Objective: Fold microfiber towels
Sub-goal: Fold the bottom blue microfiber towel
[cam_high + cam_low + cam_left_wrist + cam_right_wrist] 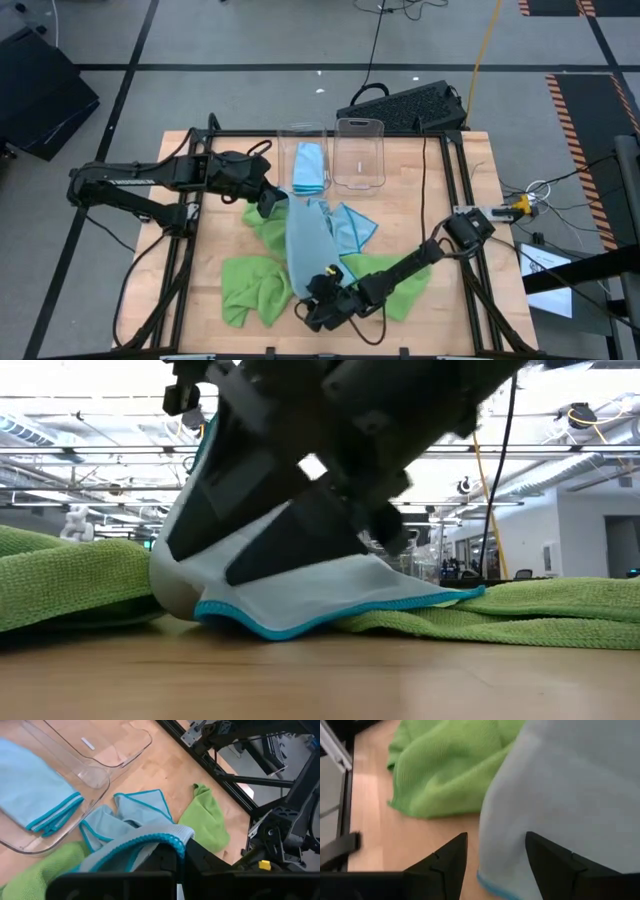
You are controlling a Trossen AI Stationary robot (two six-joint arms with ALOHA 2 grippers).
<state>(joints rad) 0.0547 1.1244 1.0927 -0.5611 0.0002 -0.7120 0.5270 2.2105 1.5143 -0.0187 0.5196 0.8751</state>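
A light blue microfiber towel [300,245] stretches from my left gripper [270,203], which is shut on its upper end, down toward the table's near edge. Its lower end [300,610] rests on the table. My right gripper [316,295] is low over that lower end. It is open, with the cloth [560,795] in the gap between its fingers. Lime green towels [252,290] [398,278] lie crumpled on either side, a third [262,228] lies under the left gripper, and another blue towel [348,226] lies behind. My left gripper pinches the blue towel's hemmed edge [165,839] between its two fingers; the cloth is bunched there and drapes over the fingertips. The towel runs slanting down from the hold, its lower end on the table. Whether my right gripper's fingers [547,857] touch the cloth, I cannot tell.
Two clear bins stand at the table's far side: the left one [304,135] holds a folded blue towel [310,165], the right one [358,150] holds nothing. A black metal frame [452,170] borders the wooden table. Bare wood shows at the near edge.
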